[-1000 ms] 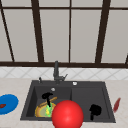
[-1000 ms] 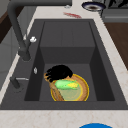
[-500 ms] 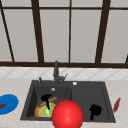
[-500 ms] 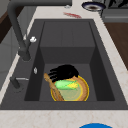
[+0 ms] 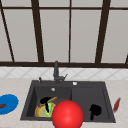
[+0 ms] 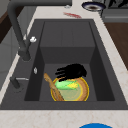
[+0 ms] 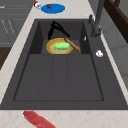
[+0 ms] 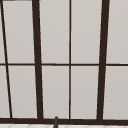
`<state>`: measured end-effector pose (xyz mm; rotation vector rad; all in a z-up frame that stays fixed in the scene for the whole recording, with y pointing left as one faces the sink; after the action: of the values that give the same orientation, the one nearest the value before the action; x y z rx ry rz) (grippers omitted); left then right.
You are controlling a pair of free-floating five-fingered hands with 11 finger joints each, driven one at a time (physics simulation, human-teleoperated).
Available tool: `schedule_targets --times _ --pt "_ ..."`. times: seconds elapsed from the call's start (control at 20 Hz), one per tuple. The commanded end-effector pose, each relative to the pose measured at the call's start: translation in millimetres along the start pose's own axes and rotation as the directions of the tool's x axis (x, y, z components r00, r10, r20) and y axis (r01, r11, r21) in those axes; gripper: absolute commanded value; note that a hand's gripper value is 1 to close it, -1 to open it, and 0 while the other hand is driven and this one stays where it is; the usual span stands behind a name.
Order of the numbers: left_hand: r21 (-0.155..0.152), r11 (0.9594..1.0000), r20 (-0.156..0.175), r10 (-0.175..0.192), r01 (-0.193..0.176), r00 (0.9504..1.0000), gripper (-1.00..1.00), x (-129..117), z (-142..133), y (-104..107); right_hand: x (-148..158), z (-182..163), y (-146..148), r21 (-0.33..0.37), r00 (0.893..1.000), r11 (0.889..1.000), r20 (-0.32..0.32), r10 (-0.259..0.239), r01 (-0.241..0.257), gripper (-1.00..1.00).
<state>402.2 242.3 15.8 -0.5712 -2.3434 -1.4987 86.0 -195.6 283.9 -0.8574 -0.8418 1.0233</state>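
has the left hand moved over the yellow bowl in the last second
Yes. In the left side view the left hand has shifted right along the yellow bowl, away from the faucet, over the green thing.

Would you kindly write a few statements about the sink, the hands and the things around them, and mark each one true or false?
1. The left hand is over the yellow bowl in the sink's left basin. True.
2. The bowl holds a red pepper. False: it holds a green vegetable; a wooden spoon leans on the rim.
3. The right hand hangs over the sink's right part. True.
4. The blue plate lies in the sink. False: it lies on the counter left of the sink.
5. The faucet stands at the sink's front edge. False: it stands behind the sink, at the window.
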Motion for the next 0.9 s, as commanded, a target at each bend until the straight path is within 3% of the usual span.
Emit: schedule_targets --times 0.0,0.3,0.4,0.6,0.85 --pt "0.000 1.0000 0.000 0.000 0.000 1.0000 -1.00 13.4 5.3 -9.2 0.0 0.0 0.0 0.000 1.000 1.000 0.000 0.000 0.000 0.00" --pt "-0.001 1.0000 0.000 0.002 -0.002 1.0000 -1.00 13.0 4.3 -5.1 0.0 0.0 0.0 0.000 1.000 1.000 0.000 0.000 0.000 0.00" --pt "0.005 0.9998 0.015 -0.019 0.019 0.9997 -1.00 18.5 0.0 3.6 0.0 0.0 0.0 0.000 1.000 1.000 0.000 0.000 0.000 0.00" --pt "0.002 1.0000 -0.010 -0.001 0.001 0.9999 -1.00 30.3 -5.5 14.2 0.0 0.0 0.0 0.000 1.000 1.000 0.000 0.000 0.000 0.00" --pt "-0.048 0.9988 -0.018 -0.014 0.013 0.9997 -1.00 51.0 -14.4 27.7 0.0 0.0 0.0 0.000 1.000 1.000 0.000 0.000 0.000 0.00"
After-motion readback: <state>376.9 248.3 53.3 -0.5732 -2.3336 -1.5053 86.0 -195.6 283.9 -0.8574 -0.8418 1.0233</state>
